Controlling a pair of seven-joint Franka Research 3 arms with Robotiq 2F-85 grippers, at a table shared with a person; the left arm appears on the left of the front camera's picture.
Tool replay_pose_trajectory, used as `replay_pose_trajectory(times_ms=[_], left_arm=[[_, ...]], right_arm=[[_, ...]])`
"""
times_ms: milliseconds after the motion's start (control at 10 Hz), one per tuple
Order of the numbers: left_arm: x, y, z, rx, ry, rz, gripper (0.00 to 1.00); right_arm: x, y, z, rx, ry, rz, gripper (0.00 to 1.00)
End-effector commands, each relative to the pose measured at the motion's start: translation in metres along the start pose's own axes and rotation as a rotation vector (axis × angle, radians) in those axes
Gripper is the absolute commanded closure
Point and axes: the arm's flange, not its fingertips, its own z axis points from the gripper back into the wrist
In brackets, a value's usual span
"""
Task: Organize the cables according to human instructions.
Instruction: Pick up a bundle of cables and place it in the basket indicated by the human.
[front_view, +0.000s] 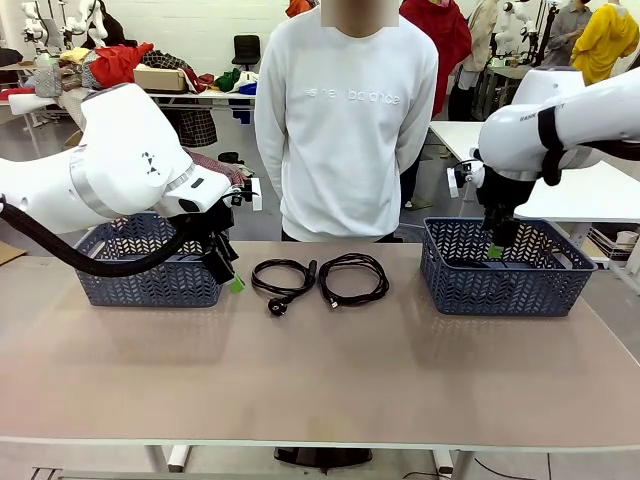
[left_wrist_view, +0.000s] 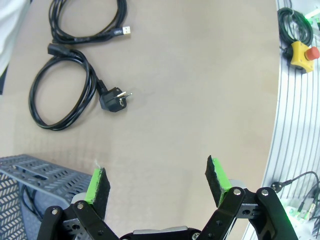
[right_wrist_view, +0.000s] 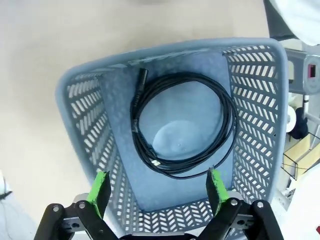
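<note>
Plugged cable (front_view: 283, 278) lies just right of my left pincer (left_wrist_view: 155, 169), jaws apart; right pincer (right_wrist_view: 157, 177), apart too, sits farther.

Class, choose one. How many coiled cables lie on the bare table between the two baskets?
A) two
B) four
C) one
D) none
A: the plug-ended cable and a second cable lie side by side on the table, between the left basket and the right basket.
</note>
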Motion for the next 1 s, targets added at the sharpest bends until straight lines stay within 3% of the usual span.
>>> replay_pose_trajectory(times_ms=[0, 300, 500, 900], left_arm=[[-0.001, 0.000, 0.001, 0.000, 0.000, 0.002, 0.00], [-0.001, 0.000, 0.001, 0.000, 0.000, 0.002, 0.00], [-0.001, 0.000, 0.001, 0.000, 0.000, 0.002, 0.00], [-0.001, 0.000, 0.001, 0.000, 0.000, 0.002, 0.00]], right_arm=[[0.006, 0.025, 0.025, 0.038, -0.063, -0.114, 0.00], [0.030, 0.067, 0.044, 0.029, -0.105, -0.217, 0.00], [0.044, 0.093, 0.045, 0.012, -0.183, -0.269, 0.00], [0.076, 0.141, 0.041, -0.029, -0.290, -0.252, 0.00]])
